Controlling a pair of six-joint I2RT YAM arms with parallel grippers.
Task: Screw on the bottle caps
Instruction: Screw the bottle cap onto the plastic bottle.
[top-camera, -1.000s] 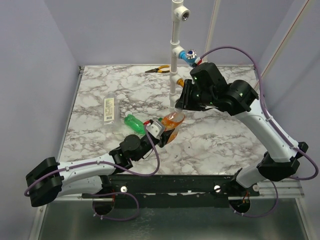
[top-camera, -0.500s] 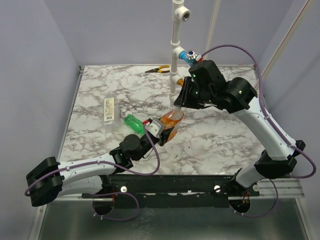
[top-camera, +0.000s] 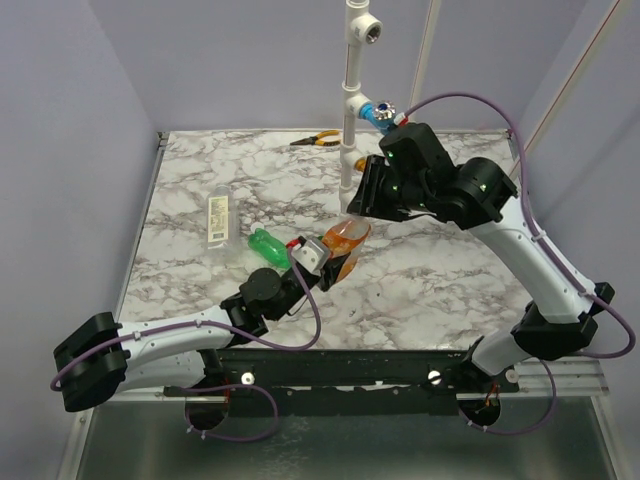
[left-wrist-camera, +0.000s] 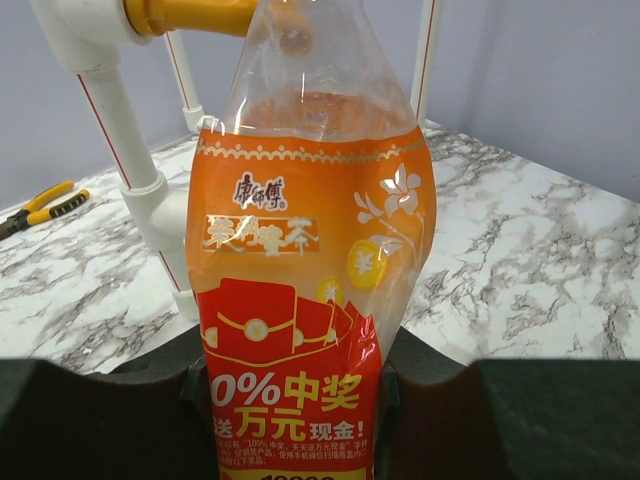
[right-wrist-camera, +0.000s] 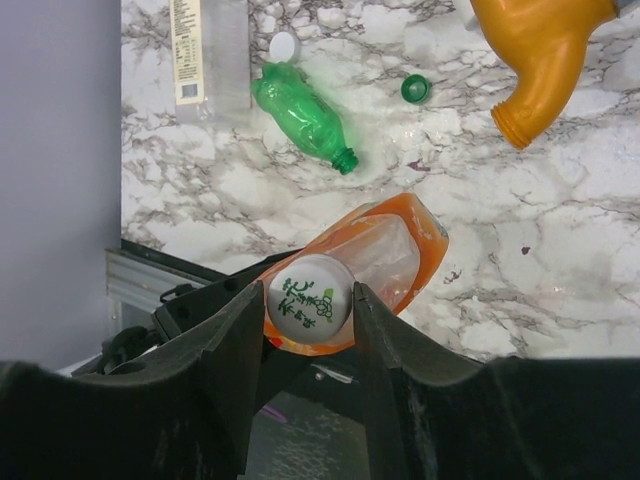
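My left gripper (top-camera: 318, 262) is shut on the wide orange bottle (left-wrist-camera: 300, 300) and holds it tilted above the table. My right gripper (right-wrist-camera: 308, 300) is opening around a white cap with green print (right-wrist-camera: 310, 296) that sits on the orange bottle's (right-wrist-camera: 385, 250) mouth. The slim green bottle (right-wrist-camera: 303, 115) lies uncapped on the table. A dark green cap (right-wrist-camera: 415, 89) lies to its right. Another white cap (right-wrist-camera: 284, 46) lies beside the clear labelled bottle (right-wrist-camera: 210, 50). The right gripper (top-camera: 357, 215) hangs right over the orange bottle (top-camera: 343, 245).
The white pipe frame (top-camera: 350, 120) stands just behind the bottle, with a blue tap handle (top-camera: 380, 110) and an orange tap handle (right-wrist-camera: 545, 60). Yellow pliers (top-camera: 318, 140) lie at the back edge. The green bottle (top-camera: 268, 245) lies left of my left gripper.
The right wrist has shifted slightly over the bottle's mouth, and the bottle's top has wobbled a little. The left grip stays the same, but the right gripper has opened a little.
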